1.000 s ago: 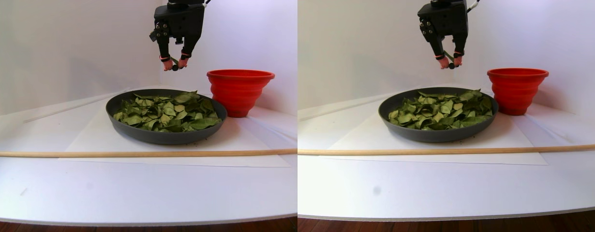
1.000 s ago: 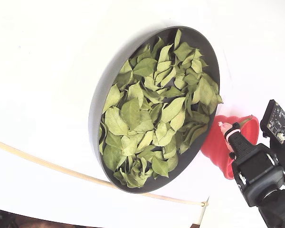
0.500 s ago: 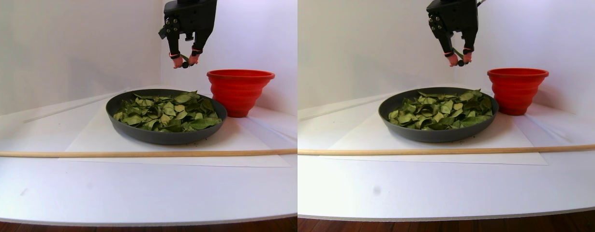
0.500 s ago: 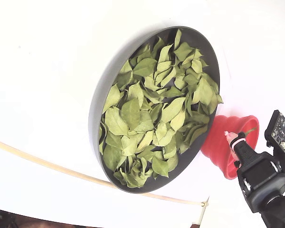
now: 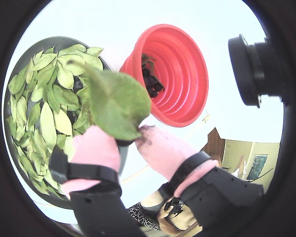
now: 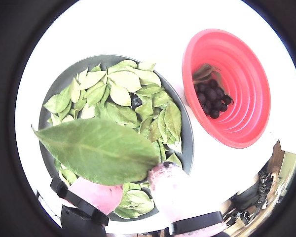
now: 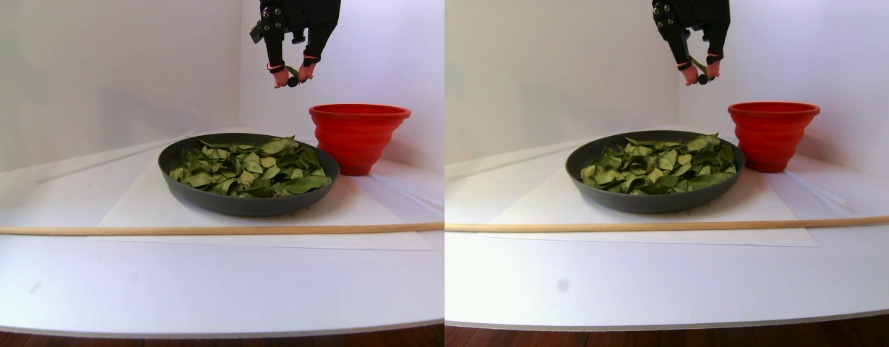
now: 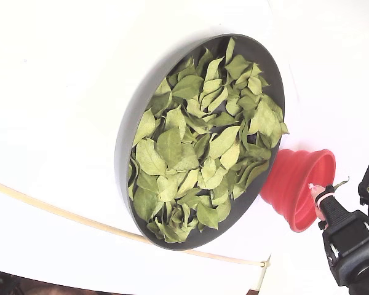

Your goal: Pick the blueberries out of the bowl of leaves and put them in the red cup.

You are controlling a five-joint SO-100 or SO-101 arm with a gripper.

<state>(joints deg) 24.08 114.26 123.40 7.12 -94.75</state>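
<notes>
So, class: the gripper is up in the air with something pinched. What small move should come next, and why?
Probably carry sideways until over the small ribbed red cup. The gripper is pinching a dark blueberry plus an oval green leaf, high between the wide dark grey bowl and the cup, which already holds berries.

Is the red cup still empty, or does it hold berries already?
Not empty: the red cup holds a cluster of blueberries at its bottom, plus a bit of leaf.

Light green veined leaves (image 6: pixel 119 94) fill a dark grey bowl (image 6: pixel 56 89); the ribbed cup (image 6: pixel 246 74) is bright red, holding seemingly blue-black berries (image 6: pixel 213 98).
</notes>
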